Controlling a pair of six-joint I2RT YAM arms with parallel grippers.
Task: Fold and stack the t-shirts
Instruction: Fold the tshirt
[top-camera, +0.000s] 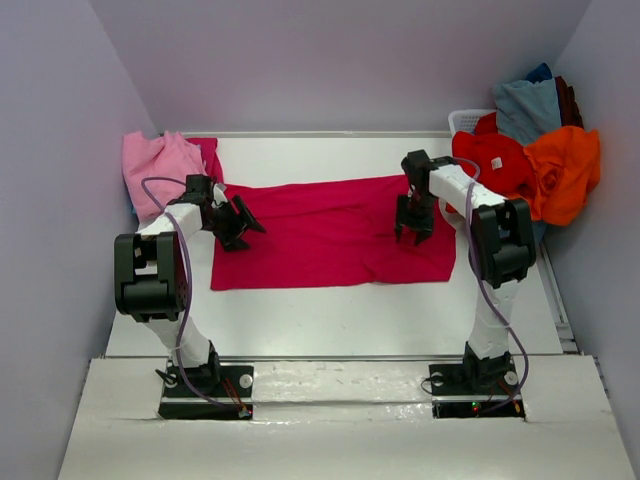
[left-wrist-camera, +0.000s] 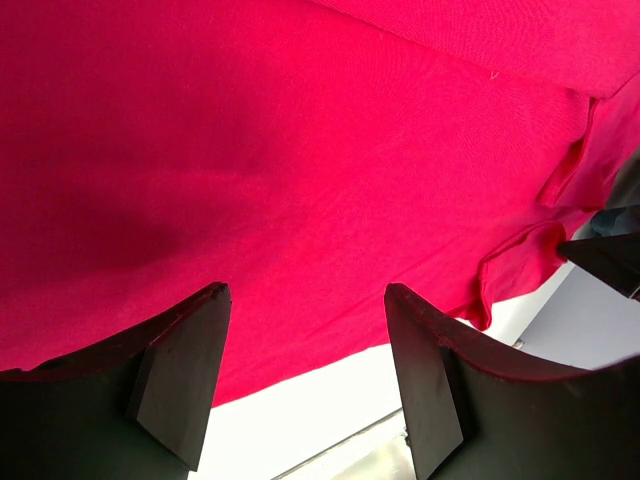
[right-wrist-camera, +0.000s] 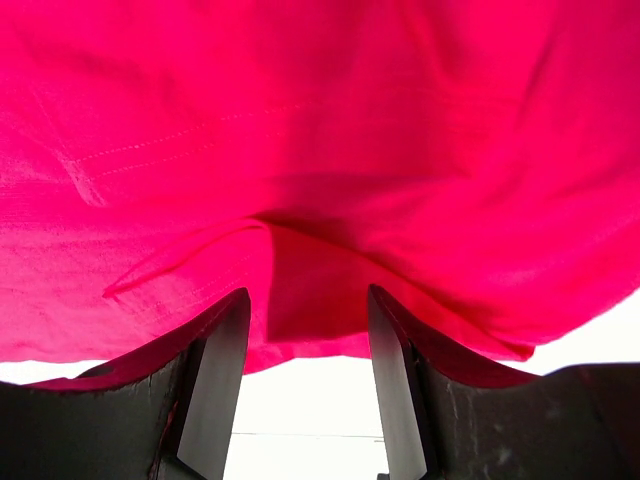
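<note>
The crimson shirt (top-camera: 335, 232) lies spread flat across the middle of the white table (top-camera: 330, 320), its long sides running left to right. Its near edge is straight. A wide bare strip of table lies between that edge and the arm bases, and a narrower bare strip lies between its far edge and the back wall.

The left pincer (top-camera: 245, 225) hangs over the shirt's left end. In the left wrist view its fingers (left-wrist-camera: 180, 380) stand well apart with nothing between them, the shirt's hem and bare table showing below.

The right pincer (top-camera: 413, 232) points down at the shirt's right end, just inside the right edge. Its jaws are parted too, and a soft raised fold of cloth sits in the gap without being pinched.

A crumpled pink shirt (top-camera: 160, 165) sits in the far left corner against the wall, just beyond the spread shirt's corner.

At the far right a white basket (top-camera: 466, 118) holds a heap: a red shirt (top-camera: 495, 160), an orange shirt (top-camera: 565, 170) and a grey-blue shirt (top-camera: 525, 105) on top. The heap spills over the table's right edge, close beside the right arm, so room is tight there.
</note>
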